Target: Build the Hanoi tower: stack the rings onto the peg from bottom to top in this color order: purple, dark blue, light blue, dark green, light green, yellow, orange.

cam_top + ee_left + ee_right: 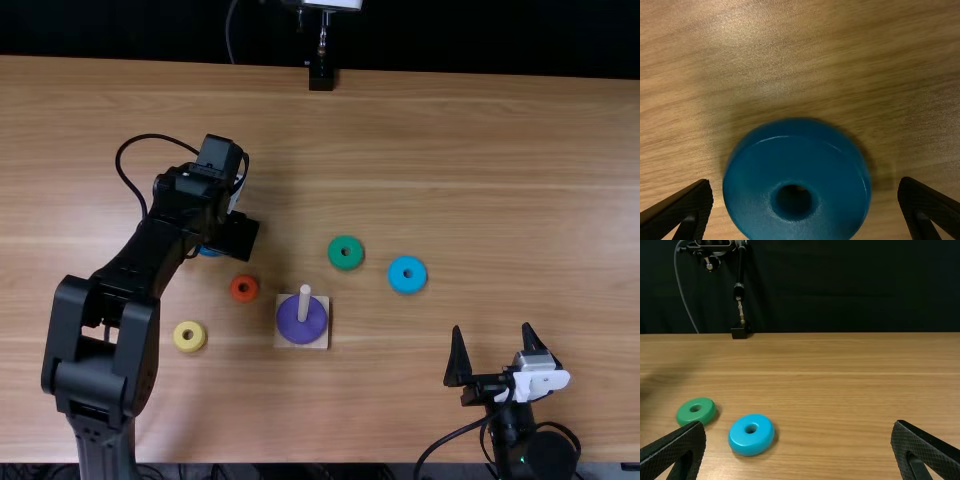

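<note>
Left wrist view has the left end effector (pixel 805 184) wide apart, one fingertip to either side of the dark blue ring (pixel 795 167), which lies flat on the bench (pixel 480 160) with no finger touching it. The step in hand looks like picking up the second ring: purple (pixel 289 324) already sits round the peg (pixel 304 300) on its base (pixel 322 342). Next, I judge, the end effector should sink evenly, close on the ring's sides, lift it clear of the peg's top and line up the hole before lowering; closing too high might let the rounded rim slip. Nearest on the bench is orange (pixel 235 297), then yellow (pixel 181 343), with green (pixel 346 264) and light blue (pixel 396 283) beyond the peg. Farther off, the right end effector (pixel 492 327) is spread and empty. From above, the left arm (pixel 135 260) hides most of the dark blue ring, leaving a sliver; its near edge is cut off in the wrist picture. How high the fingertips stand over the bench is hard to make out, and I can't be sure which green that ring is.
</note>
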Robot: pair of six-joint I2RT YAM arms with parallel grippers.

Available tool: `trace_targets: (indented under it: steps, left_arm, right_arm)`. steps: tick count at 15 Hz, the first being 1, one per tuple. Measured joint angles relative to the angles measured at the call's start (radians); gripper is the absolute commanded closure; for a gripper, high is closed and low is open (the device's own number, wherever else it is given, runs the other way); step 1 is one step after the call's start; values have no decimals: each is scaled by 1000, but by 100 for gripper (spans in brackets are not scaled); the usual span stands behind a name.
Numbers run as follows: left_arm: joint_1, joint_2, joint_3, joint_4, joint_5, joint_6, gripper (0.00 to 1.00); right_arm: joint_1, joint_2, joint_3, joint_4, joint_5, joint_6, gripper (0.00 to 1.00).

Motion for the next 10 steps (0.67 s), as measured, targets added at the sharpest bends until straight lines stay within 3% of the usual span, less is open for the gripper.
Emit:
trace_targets:
  steps: [1,2,3,4,7,10]
  left_arm:
    - [0,0,0,0,0,0,25]
    - [0,0,0,0,0,0,56]
    - [0,0,0,-2,0,0,78]
    - [0,0,0,-6,-1,0,90]
    - [0,0,0,-10,-2,0,100]
    - [0,0,6,-18,-1,0,100]
  right_arm:
    - [0,0,0,0,0,0,0]
    - [0,0,0,0,0,0,0]
    - [0,0,0,0,0,0,0]
    - [0,0,0,0,0,0,0]
    - [0,0,0,0,0,0,0]
    - [0,0,0,0,0,0,0]
